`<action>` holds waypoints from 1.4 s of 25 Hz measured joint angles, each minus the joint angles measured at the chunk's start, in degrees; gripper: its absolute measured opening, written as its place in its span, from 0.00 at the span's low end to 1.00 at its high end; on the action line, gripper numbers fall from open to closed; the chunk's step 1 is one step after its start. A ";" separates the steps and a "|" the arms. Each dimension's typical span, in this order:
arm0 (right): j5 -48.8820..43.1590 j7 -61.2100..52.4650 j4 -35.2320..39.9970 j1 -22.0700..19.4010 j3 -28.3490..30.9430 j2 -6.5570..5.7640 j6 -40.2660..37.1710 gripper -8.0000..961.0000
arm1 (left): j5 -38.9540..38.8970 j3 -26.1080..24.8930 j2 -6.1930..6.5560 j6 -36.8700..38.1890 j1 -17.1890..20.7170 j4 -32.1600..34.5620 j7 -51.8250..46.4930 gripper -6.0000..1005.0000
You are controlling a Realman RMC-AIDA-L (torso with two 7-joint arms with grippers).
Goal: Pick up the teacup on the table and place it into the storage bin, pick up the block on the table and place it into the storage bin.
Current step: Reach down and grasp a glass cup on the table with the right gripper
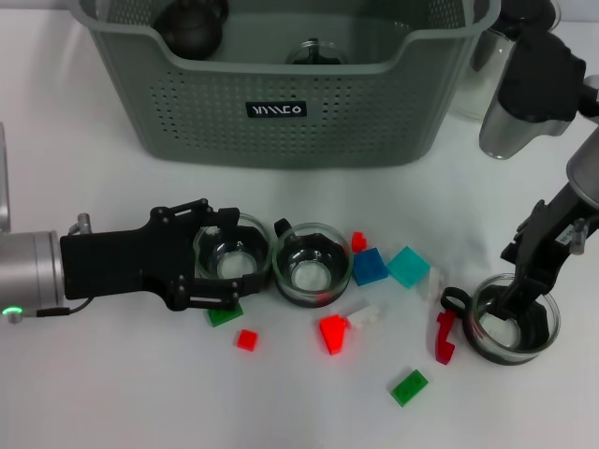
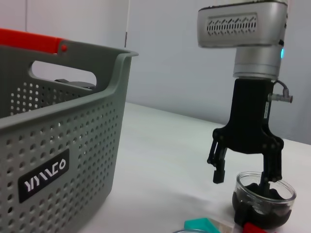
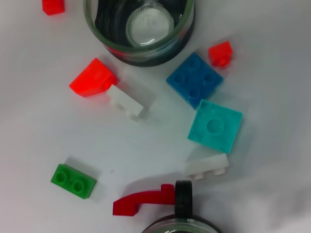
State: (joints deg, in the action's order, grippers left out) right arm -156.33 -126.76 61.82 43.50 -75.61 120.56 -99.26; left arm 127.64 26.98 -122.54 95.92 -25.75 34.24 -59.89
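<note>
The grey-green storage bin [image 1: 281,112] stands at the back, also seen in the left wrist view [image 2: 53,160]. Three glass teacups stand upright on the table. My left gripper [image 1: 231,259] is open with its fingers on either side of the left teacup [image 1: 234,269]. The middle teacup [image 1: 311,265] touches it. My right gripper [image 1: 522,292] is open over the right teacup [image 1: 513,329]; in the left wrist view this gripper [image 2: 243,177] has one finger inside that teacup [image 2: 265,201] and one outside. Blocks lie between: blue [image 1: 370,267], teal [image 1: 408,266], red [image 1: 332,332], green [image 1: 409,386].
A dark round object [image 1: 192,23] and a glass piece [image 1: 314,51] lie in the bin. A clear glass pot [image 1: 475,84] stands behind its right corner. A red curved piece [image 1: 445,337] lies by the right teacup's black handle [image 3: 183,204]. White blocks [image 3: 125,101] lie among the coloured ones.
</note>
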 joint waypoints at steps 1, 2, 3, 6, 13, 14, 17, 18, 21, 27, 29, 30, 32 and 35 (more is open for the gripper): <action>0.05 -0.18 -0.33 0.04 -0.38 -0.01 0.12 0.90 | 0.00 0.03 -0.04 0.01 0.00 0.01 0.00 0.93; 0.03 -0.28 -0.63 0.07 -0.58 -0.04 0.34 0.89 | 0.00 0.06 -0.09 0.01 -0.01 0.01 -0.01 0.93; 0.02 -0.32 -0.99 0.11 -0.72 -0.05 0.53 0.88 | 0.00 0.10 -0.13 0.01 -0.02 -0.02 -0.02 0.93; 0.00 -0.52 -2.11 0.36 -0.88 -0.06 1.46 0.82 | 0.02 0.12 -0.17 -0.24 -0.02 -0.22 -0.03 0.93; 0.05 -1.18 -3.67 0.42 -2.62 -0.03 3.32 0.63 | 0.07 0.18 -0.22 -0.35 0.22 -0.31 0.08 0.93; 0.08 -1.34 -3.67 0.38 -2.91 -0.01 3.50 0.62 | 0.07 0.18 -0.23 -0.31 0.25 -0.32 0.08 0.93; 0.11 -1.64 -3.69 0.28 -3.33 -0.01 3.56 0.61 | 0.07 0.19 -0.26 -0.14 0.47 -0.32 0.07 0.93; 0.11 -1.65 -3.70 0.26 -3.41 -0.02 3.56 0.60 | 0.07 0.18 -0.30 -0.12 0.56 -0.32 0.07 0.93; 0.05 -1.81 -3.99 0.28 -3.65 -0.06 3.59 0.59 | 0.07 0.19 -0.42 -0.15 0.77 -0.36 0.08 0.93; -0.29 -2.37 -4.57 0.60 -5.06 -0.15 3.69 0.41 | 0.07 0.05 -0.49 -0.03 1.01 -0.42 0.13 0.93; -0.38 -2.42 -4.56 0.40 -5.60 -0.15 3.95 0.32 | 0.07 0.04 -0.50 0.08 1.01 -0.41 0.13 0.93; -0.39 -2.44 -4.45 0.30 -5.71 -0.15 4.06 0.28 | 0.07 0.03 -0.50 0.11 1.03 -0.41 0.13 0.93; -0.38 -2.50 -4.10 0.05 -5.74 -0.17 4.38 0.20 | 0.07 0.01 -0.50 0.15 1.11 -0.41 0.12 0.93; -0.11 -2.52 -3.86 -0.23 -5.23 -0.29 4.66 0.08 | 0.07 0.00 -0.50 0.25 1.32 -0.40 0.11 0.93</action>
State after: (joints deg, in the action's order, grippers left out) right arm -156.44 -129.28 57.96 43.27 -80.84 120.27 -94.59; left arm 127.70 26.98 -123.05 96.18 -24.43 33.84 -59.78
